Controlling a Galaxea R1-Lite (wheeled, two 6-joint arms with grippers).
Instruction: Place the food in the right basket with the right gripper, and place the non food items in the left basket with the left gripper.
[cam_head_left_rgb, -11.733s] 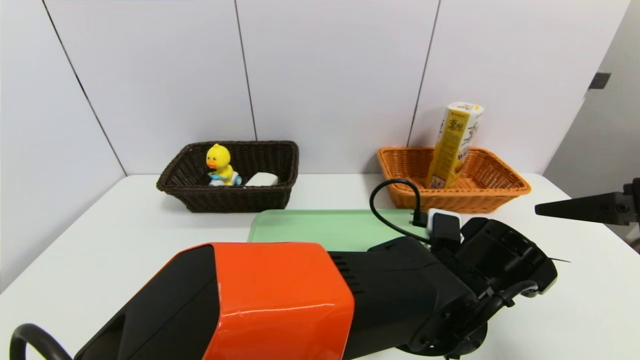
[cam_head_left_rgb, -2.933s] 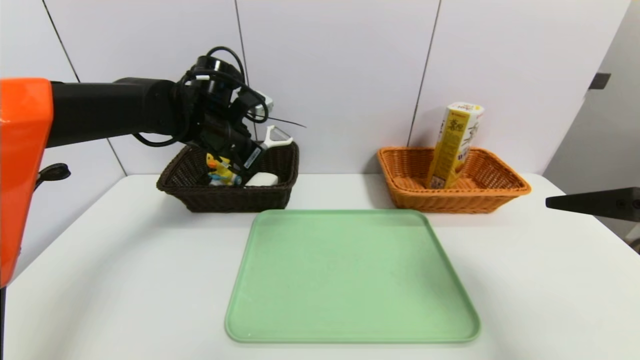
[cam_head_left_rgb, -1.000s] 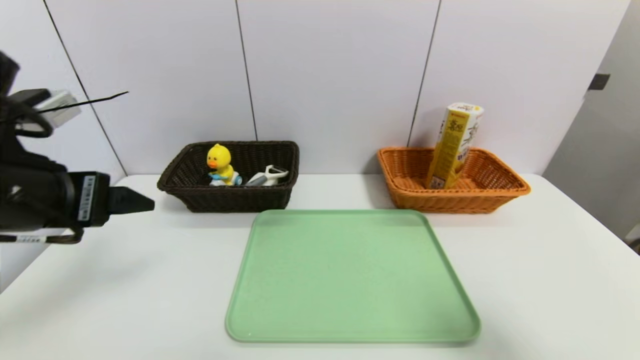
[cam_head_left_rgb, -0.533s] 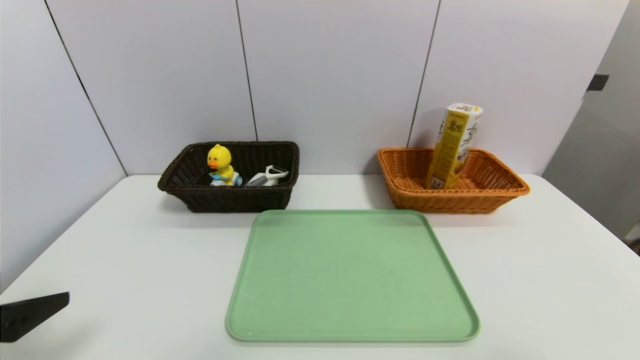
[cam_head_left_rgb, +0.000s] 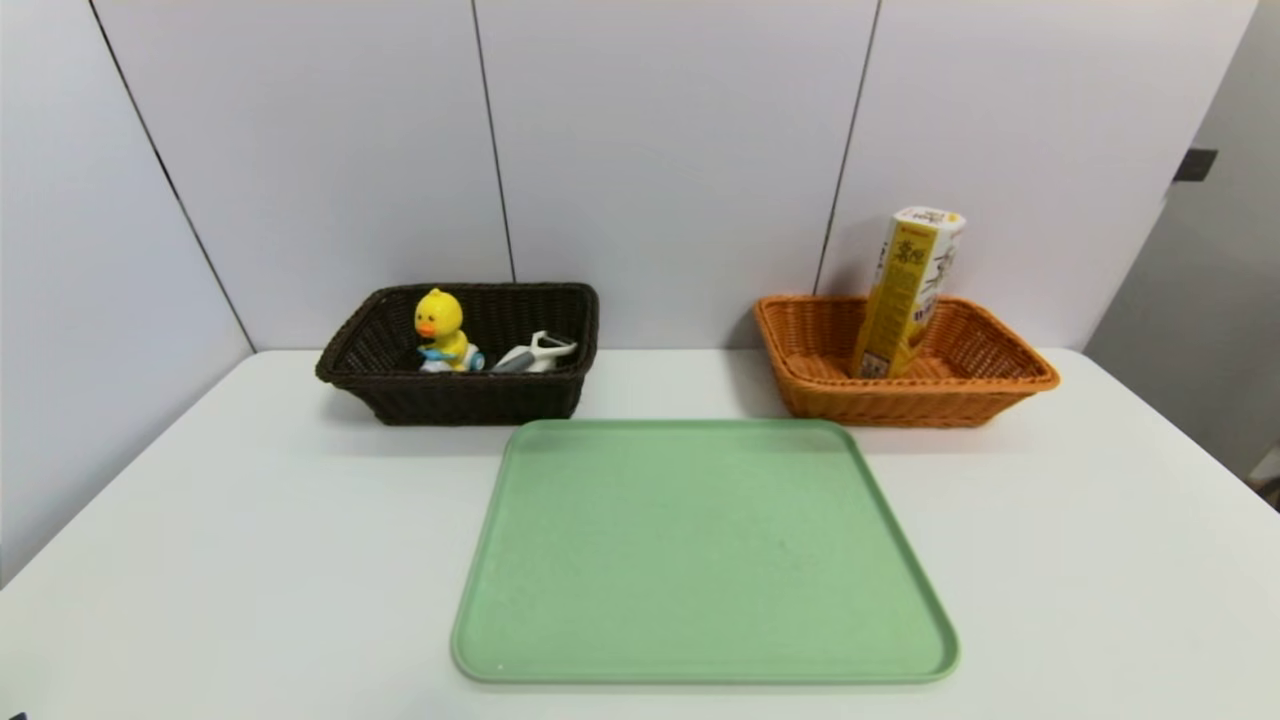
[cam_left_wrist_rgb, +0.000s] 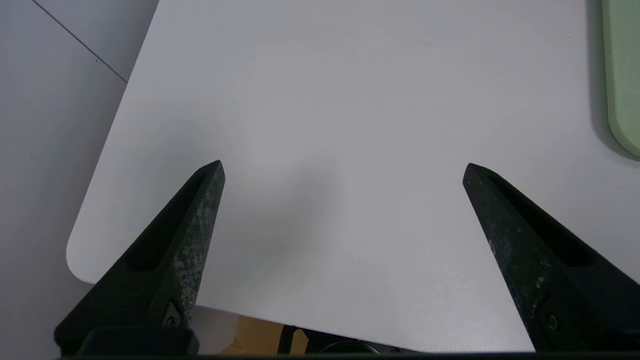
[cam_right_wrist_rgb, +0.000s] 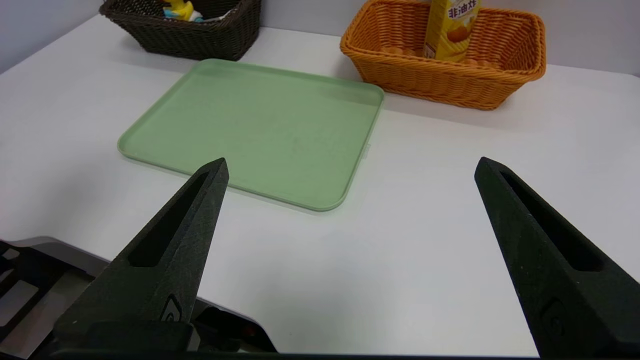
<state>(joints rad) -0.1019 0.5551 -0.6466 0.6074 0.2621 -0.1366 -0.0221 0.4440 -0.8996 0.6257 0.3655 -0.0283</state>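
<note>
The dark brown left basket (cam_head_left_rgb: 450, 398) holds a yellow duck toy (cam_head_left_rgb: 440, 328) and a white peeler (cam_head_left_rgb: 537, 352). The orange right basket (cam_head_left_rgb: 905, 400) holds a tall yellow food carton (cam_head_left_rgb: 908, 290) leaning upright. Both arms are out of the head view. My left gripper (cam_left_wrist_rgb: 342, 167) is open over the bare near-left corner of the table, with nothing between its fingers. My right gripper (cam_right_wrist_rgb: 350, 167) is open and empty above the table's near right part, looking toward the tray, the orange basket (cam_right_wrist_rgb: 445, 80) and the carton (cam_right_wrist_rgb: 450, 27).
An empty green tray (cam_head_left_rgb: 700, 550) lies in the middle of the white table (cam_head_left_rgb: 250, 500); its edge (cam_left_wrist_rgb: 622, 75) shows in the left wrist view. White wall panels stand behind the baskets. The table's front-left corner (cam_left_wrist_rgb: 80, 260) is rounded.
The left arm has pulled back from beside the dark basket, down past the table's near-left edge and out of the head view. The peeler lies in the dark basket.
</note>
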